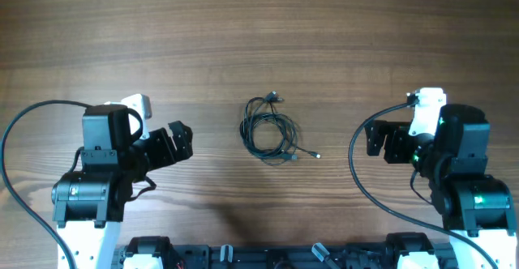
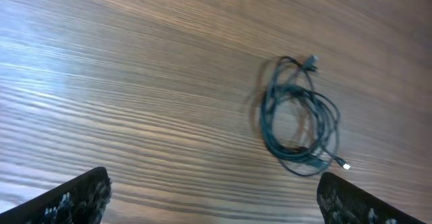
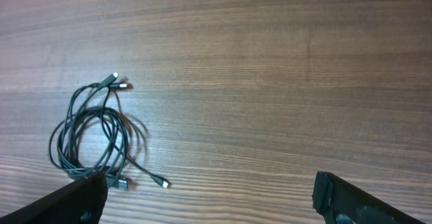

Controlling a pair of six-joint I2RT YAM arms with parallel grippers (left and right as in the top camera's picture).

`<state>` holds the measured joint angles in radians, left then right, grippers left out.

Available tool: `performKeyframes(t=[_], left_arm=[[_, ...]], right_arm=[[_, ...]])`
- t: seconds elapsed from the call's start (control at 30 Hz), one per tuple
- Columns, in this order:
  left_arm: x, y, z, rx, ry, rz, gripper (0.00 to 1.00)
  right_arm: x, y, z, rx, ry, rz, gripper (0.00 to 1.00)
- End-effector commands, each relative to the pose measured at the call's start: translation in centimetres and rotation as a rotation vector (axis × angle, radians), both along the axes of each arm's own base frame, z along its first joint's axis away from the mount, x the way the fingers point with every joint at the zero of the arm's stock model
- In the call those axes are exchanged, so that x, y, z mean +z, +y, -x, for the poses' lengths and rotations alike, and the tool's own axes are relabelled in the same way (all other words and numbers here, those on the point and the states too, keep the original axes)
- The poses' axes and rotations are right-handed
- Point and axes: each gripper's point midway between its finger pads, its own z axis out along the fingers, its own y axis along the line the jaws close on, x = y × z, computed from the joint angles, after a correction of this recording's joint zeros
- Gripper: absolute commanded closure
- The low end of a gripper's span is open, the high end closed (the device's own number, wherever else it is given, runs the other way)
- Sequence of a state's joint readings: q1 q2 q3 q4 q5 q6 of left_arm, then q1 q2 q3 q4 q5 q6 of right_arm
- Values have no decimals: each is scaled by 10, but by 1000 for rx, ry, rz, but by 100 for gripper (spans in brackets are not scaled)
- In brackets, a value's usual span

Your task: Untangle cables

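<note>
Left claw (image 1: 180,142) gapes open, its fingers (image 2: 74,197) spread to the bottom corners of its wrist view with nothing between them. It hangs well apart from the cables (image 1: 281,131), off their left side. The right claw (image 1: 375,139) is spread wide too, holds nothing, and sits well apart off the cables' right side.

The cables lie flat on the table (image 1: 259,26), wound into a loose coil of several overlapping loops, roughly midway between the two claws and touched by neither. Two plugs (image 1: 276,98) poke out together at the coil's far edge, the side away from the arm bases. One loose strand runs out from the coil's near right edge and ends in a small silvery tip (image 1: 316,155) just beside the coil.
</note>
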<state>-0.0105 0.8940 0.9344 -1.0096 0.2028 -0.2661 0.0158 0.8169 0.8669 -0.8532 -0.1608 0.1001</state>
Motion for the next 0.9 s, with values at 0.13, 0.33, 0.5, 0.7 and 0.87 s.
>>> performKeyframes(t=[0.13,0.33,0.5,0.7,0.87], left_arm=[[40,-9,-46,-28,-220,51,3],[9,-23,-68,-51,-127,41,5],[-39,-50,-72,-128,39,31,11],[-103,-77,-67,-136,266,38,22],[-142,-97,-59,-138,389,30,29]], right_arm=[[31,12,-19,28,-121,-81,0],[34,12,-23,3,-132,-109,0],[31,12,-24,-4,-118,-117,0],[30,12,-25,-7,-112,-120,1],[30,12,-25,-9,-113,-122,1]])
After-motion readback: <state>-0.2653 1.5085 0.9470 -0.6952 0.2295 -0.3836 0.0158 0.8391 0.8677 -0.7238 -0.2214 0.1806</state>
